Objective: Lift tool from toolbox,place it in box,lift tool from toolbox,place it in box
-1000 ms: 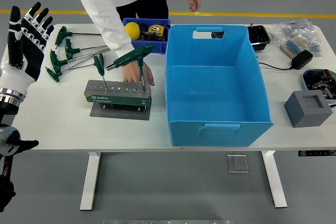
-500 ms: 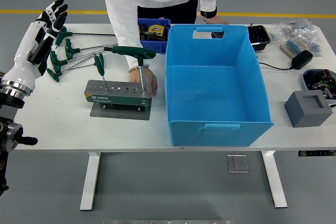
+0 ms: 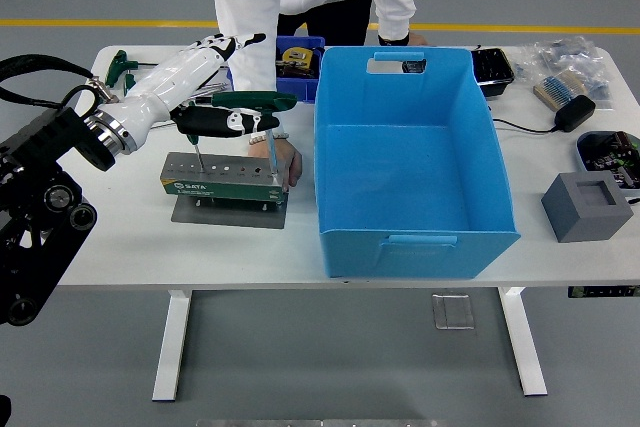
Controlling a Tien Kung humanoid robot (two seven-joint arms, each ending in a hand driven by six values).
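The left hand [image 3: 205, 57] reaches in over the toolbox [image 3: 224, 178], fingers [image 3: 240, 43] stretched out and spread, holding nothing — it sits level with the tall tool's green T-handle, not yet closed on it. Right hand isn't in view.

Step in hand, by judgement: grasp 1 tool from the toolbox. To do it well the hand should close on the green handle of the tall tool [image 3: 255, 102], wrap it across the bar, then pull straight up along the shaft so it clears its hole w/o tipping the toolbox. A person's hand [image 3: 285, 159] rests at the toolbox's right end, close to that shaft — risk of contact, so approach slow. Then carry right, over the wall of the box [image 3: 404, 237].

The tools: 2 stand upright in the grey toolbox on the counter [image 3: 120, 237] — dark green T-handles, thin steel shafts; the short tool [image 3: 190, 127] at left, tall one at right. Box looks empty so far.
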